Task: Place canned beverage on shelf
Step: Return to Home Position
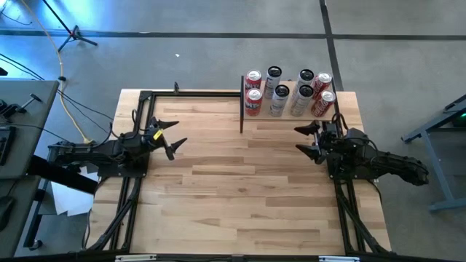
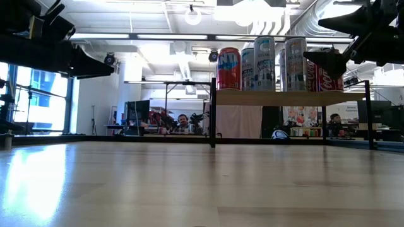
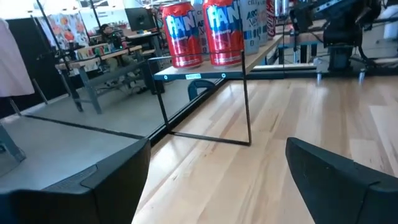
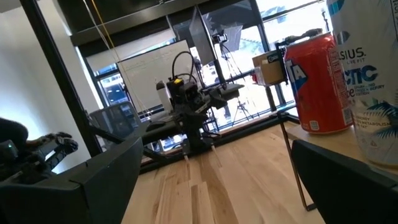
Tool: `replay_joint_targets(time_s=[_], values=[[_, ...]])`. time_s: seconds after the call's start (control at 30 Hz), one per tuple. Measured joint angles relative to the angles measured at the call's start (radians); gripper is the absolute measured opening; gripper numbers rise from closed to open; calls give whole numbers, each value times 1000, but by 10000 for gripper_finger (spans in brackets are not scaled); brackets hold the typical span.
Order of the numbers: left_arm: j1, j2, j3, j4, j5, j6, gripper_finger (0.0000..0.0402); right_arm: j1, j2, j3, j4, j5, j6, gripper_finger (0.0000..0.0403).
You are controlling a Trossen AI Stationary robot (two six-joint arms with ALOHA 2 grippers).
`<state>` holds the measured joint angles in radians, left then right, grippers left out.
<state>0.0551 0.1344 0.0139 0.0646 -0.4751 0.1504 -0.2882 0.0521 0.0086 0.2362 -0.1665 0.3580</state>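
Note:
The shelf (image 1: pixel 291 118), a light-wood board on thin black posts, stands at the table's far right. Several cans stand upright on it, red ones (image 1: pixel 253 102) and white ones (image 1: pixel 280 100). In the low view the cans (image 2: pixel 264 63) stand in a row on the board (image 2: pixel 290 98). My left gripper (image 1: pixel 178 135) hovers open at the table's left, pointing level toward the right. My right gripper (image 1: pixel 298 140) hovers open just in front of the shelf, pointing left. Neither has anything between its fingers. The left wrist view shows two red cans (image 3: pixel 202 31) at the shelf's near corner.
Bare wooden tabletop (image 1: pixel 240 182) lies between the two arms and toward the near edge. A thin black frame (image 1: pixel 156 93) runs along the table's far left. People sit at desks in the room behind (image 2: pixel 183 121).

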Motion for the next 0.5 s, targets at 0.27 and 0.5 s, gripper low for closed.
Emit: replay_joint_targets(time_s=[0.27, 0.5], values=[[0, 0, 0, 0, -2, 8, 351, 0, 0, 0, -24, 0, 0, 399], [0, 0, 0, -1, -2, 9, 351, 0, 0, 0, -26, 0, 0, 399]])
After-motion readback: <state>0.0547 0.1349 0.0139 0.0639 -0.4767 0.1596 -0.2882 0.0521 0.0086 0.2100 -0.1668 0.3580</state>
